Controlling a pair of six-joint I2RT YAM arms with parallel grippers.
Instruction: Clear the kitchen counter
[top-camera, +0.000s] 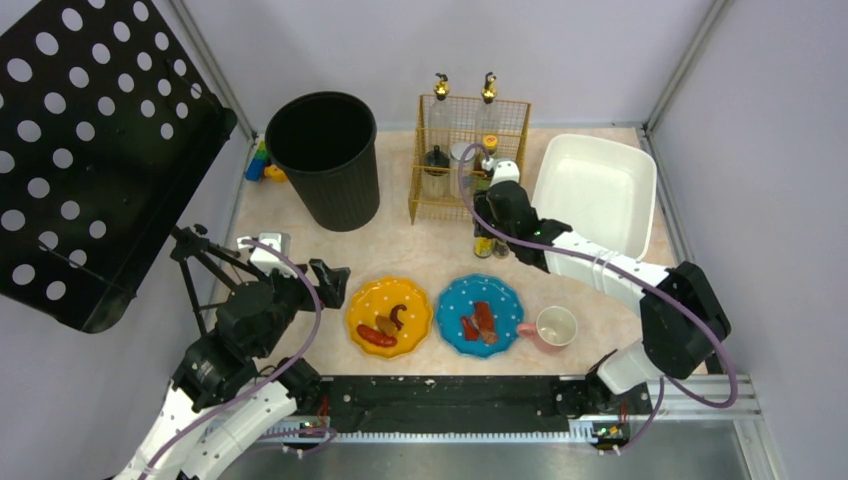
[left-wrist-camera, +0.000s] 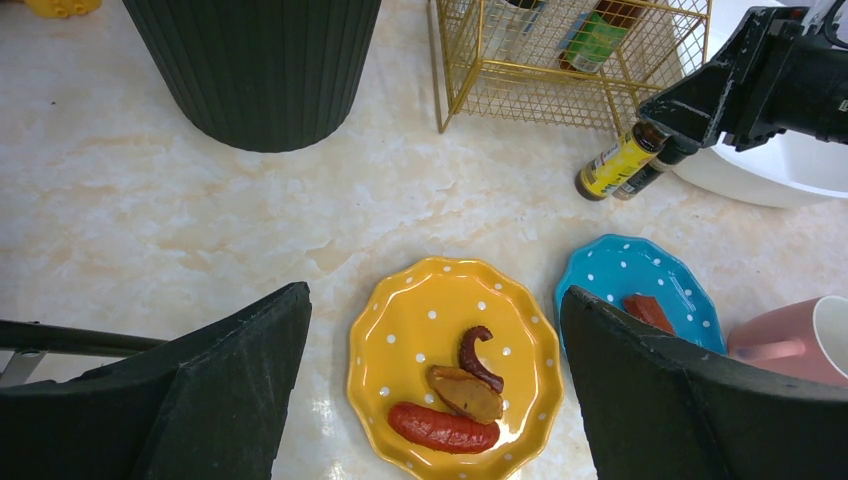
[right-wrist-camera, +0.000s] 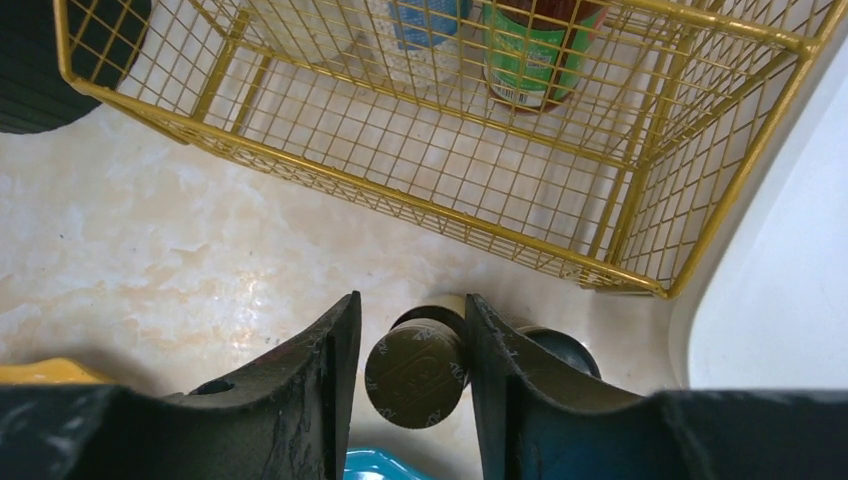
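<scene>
Clearing had hardly got going, by the look of it: the table (top-camera: 400, 250) carried nearly everything. The right hand (right-wrist-camera: 410, 300) was down over a yellow-labelled bottle (left-wrist-camera: 618, 163), its fingers close on either side of the dark cap (right-wrist-camera: 415, 375). Whether they already pinched it I could not tell. A second dark bottle (right-wrist-camera: 560, 350) stood just beside the first, on that hand's right. Directly beyond the fingers sat the gold wire rack (right-wrist-camera: 420, 205) with a few bottles inside. The white tub (top-camera: 600, 190), off to the hand's right, held no dishes that I could see.

The left hand (top-camera: 330, 285) hung spread wide, holding nothing, above the yellow plate (left-wrist-camera: 420, 320) with its sausage (left-wrist-camera: 440, 428). To its right waited the blue plate (top-camera: 455, 300) of food and the pink mug (top-camera: 555, 328), and the black bin (top-camera: 325, 155) stood ahead of it. All of that looked left to do.
</scene>
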